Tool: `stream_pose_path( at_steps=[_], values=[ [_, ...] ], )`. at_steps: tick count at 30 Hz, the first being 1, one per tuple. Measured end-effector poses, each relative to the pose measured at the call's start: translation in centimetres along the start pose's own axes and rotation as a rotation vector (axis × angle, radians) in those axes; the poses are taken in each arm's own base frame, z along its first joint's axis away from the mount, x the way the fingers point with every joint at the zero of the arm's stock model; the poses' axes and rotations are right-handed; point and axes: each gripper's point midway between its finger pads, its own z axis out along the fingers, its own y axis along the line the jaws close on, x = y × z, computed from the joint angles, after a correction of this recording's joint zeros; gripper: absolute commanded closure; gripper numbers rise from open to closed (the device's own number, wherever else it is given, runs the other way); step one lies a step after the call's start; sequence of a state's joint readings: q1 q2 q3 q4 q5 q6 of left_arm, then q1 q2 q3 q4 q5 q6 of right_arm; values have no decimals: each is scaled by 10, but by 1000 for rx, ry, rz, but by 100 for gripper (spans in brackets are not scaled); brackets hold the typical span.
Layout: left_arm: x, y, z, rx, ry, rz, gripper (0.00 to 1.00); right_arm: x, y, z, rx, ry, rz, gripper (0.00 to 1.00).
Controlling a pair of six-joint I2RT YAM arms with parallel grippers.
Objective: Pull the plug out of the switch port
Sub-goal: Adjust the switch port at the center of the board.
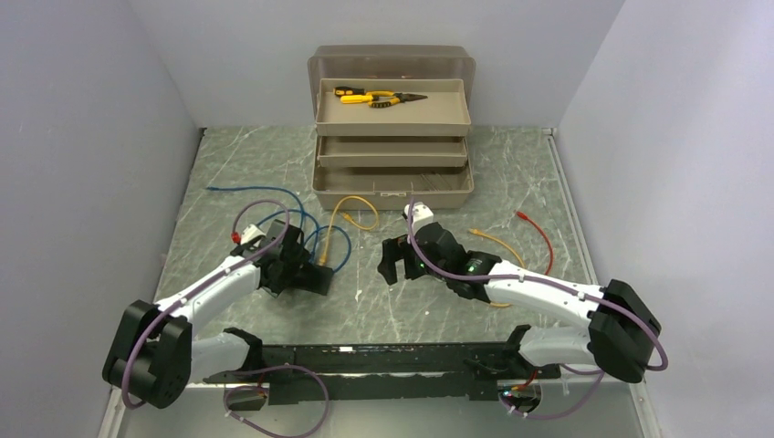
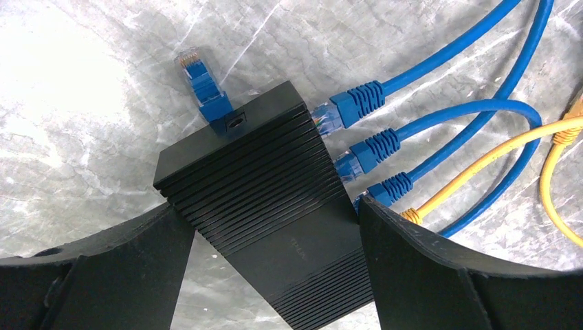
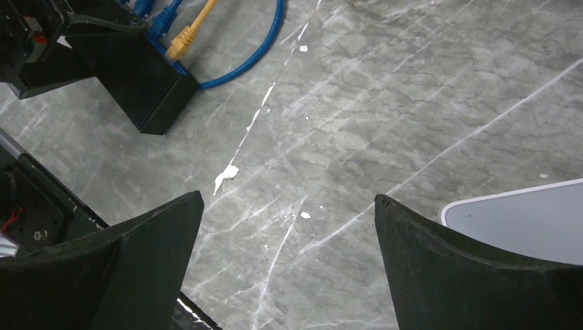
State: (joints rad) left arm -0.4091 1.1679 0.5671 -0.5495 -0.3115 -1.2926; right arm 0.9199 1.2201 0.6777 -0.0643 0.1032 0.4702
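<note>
The switch (image 2: 268,199) is a flat ribbed black box lying on the marble table. My left gripper (image 2: 277,206) is closing around the switch but not yet gripping it, one finger by each long side. Three blue plugs (image 2: 375,148) sit in sockets along its right edge. A yellow plug (image 2: 412,214) sits nearest my finger, partly hidden by it. A loose blue plug (image 2: 196,72) lies at the far corner. In the top view the left gripper (image 1: 297,269) covers the switch (image 1: 312,278). My right gripper (image 1: 394,260) hovers open and empty to its right, and it also shows in the right wrist view (image 3: 289,199), where the switch (image 3: 148,89) and yellow plug (image 3: 180,42) are at upper left.
An open tan toolbox (image 1: 392,182) stands at the back with yellow-handled pliers (image 1: 374,97) in its top tray. Blue cables (image 1: 265,196) loop behind the switch. A yellow cable (image 1: 351,214) and a red cable (image 1: 538,233) lie nearby. A black rail (image 1: 365,365) runs along the near edge.
</note>
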Motion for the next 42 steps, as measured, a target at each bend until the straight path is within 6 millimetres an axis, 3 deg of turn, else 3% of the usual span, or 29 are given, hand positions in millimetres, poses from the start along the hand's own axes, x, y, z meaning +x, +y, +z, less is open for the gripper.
stream_pose_path(
  at_steps=[12,25,33,38,42],
  values=[
    [-1,-1,0,33,-9,55,60,-2,-5,-4,23,-8,-19,0],
    [-3,-2,-11,94,-11,192,67,-6,-11,-13,51,-22,-34,0],
    [-1,-12,-16,177,0,362,100,-11,-14,-19,67,-46,-45,0],
    [3,-21,-17,231,19,424,100,-13,-16,-23,71,-51,-56,0],
    [10,-29,-9,260,44,474,93,-11,-17,-26,72,-45,-66,0]
  ],
)
